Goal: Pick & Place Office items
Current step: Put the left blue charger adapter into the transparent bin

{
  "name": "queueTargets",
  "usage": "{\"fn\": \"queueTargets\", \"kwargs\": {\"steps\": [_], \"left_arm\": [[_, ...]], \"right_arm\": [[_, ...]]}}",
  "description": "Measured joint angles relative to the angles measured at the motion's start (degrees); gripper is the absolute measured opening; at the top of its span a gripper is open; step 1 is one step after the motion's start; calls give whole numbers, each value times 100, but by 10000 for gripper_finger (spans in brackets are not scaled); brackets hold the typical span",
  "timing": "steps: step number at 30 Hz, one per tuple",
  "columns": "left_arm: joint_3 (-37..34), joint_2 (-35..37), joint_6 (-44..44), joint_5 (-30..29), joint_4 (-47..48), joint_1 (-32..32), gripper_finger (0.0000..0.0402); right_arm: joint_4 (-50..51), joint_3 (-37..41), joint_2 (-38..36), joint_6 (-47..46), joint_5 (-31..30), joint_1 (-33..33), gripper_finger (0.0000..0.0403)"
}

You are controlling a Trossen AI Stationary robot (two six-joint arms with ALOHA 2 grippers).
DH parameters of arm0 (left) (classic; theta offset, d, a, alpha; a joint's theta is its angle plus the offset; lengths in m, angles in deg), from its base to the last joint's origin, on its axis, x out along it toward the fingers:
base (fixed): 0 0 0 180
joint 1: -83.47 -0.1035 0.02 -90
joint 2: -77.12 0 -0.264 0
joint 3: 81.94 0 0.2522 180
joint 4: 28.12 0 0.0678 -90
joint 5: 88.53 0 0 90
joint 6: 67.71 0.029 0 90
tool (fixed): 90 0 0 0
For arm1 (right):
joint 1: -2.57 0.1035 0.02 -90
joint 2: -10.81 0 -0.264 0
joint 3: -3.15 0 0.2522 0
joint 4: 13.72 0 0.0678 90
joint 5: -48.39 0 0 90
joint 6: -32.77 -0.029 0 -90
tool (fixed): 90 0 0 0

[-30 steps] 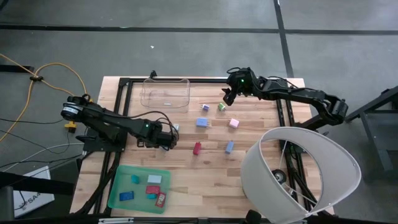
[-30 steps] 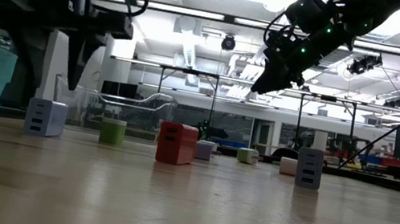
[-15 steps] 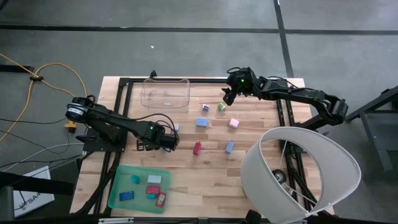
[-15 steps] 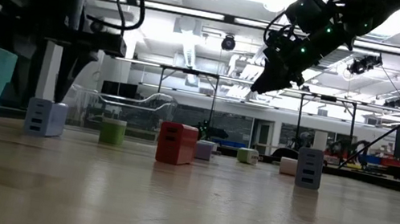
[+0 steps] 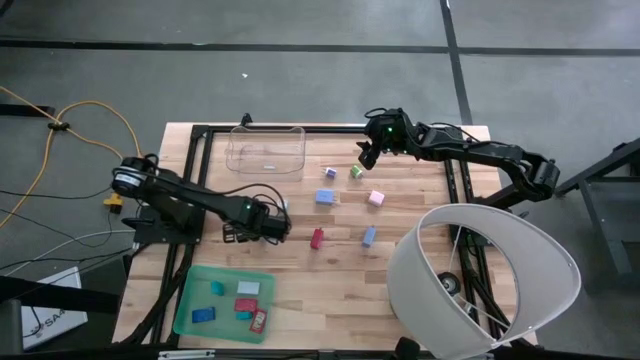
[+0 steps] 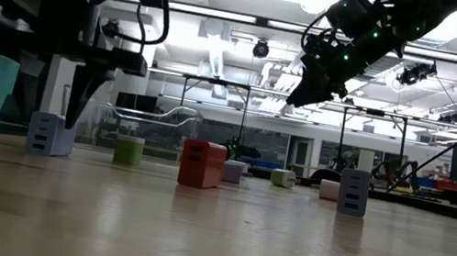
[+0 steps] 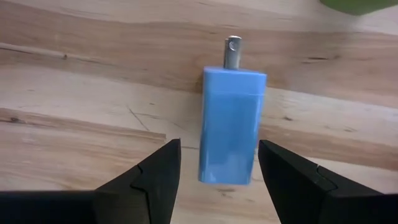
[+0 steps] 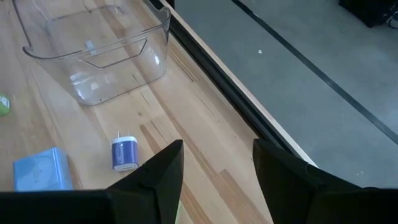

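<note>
One light blue charger block (image 7: 231,127) lies between the left gripper's (image 7: 219,163) spread, non-touching fingers.

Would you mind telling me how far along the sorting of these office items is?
Six pieces already lie in the green tray. In hand: the left gripper is open, straddling a light blue charger on the table, not yet gripped. Still loose: red, blue, pink, green and others. The right gripper hovers open near the green one.

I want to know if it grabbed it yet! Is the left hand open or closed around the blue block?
Open. In the left wrist view the left hand has a finger on each side of the blue block, with wood showing in the gaps between.
</note>
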Motion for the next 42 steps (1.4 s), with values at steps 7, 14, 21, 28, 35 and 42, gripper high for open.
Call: {"fn": "queueTargets", "kwargs": {"steps": [7,14,21,28,35,42], "left_arm": [[-2,-24,15,5,-4,-33,207],[-2,-24,-91,7,-41,-33,182],[-2,-24,-160,4,-41,-33,142],[-2,-24,-119,2,-41,-33,138],[-2,-24,13,0,-41,-33,138],[0,4,24,-17,-41,-33,116]], "right_arm": [[1,1,0,0,0,-1,180],[1,0,0,0,0,0,180],[1,2,0,0,0,0,180],[1,2,0,0,0,-1,180],[1,2,0,0,0,0,180],[1,2,0,0,0,0,180]]}}
